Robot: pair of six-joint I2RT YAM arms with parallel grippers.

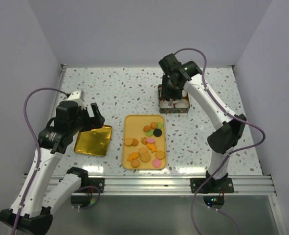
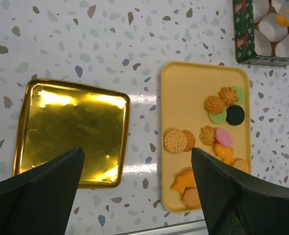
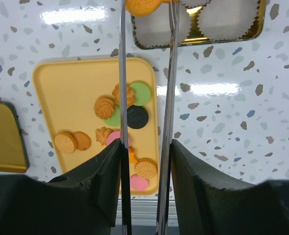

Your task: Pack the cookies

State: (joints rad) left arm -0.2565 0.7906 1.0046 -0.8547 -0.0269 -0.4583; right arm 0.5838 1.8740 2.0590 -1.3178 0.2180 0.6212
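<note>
Several cookies (image 1: 146, 142) in orange, tan, pink, green and black lie on a yellow tray (image 1: 134, 122). They also show in the left wrist view (image 2: 217, 122) and the right wrist view (image 3: 120, 107). My right gripper (image 1: 172, 93) (image 3: 145, 142) is shut on thin metal tongs (image 3: 122, 73). The tongs' tips pinch an orange cookie (image 3: 143, 6) over a green patterned box (image 1: 173, 105) (image 3: 203, 41) lined with white paper cups (image 3: 227, 17). My left gripper (image 1: 93, 120) (image 2: 137, 156) is open and empty, above the gold lid.
A gold lid (image 1: 93, 139) (image 2: 71, 132) lies flat left of the yellow tray. The box (image 2: 242, 39) stands at the back right. A metal rail (image 1: 183, 183) runs along the table's near edge. Walls close in the table on three sides.
</note>
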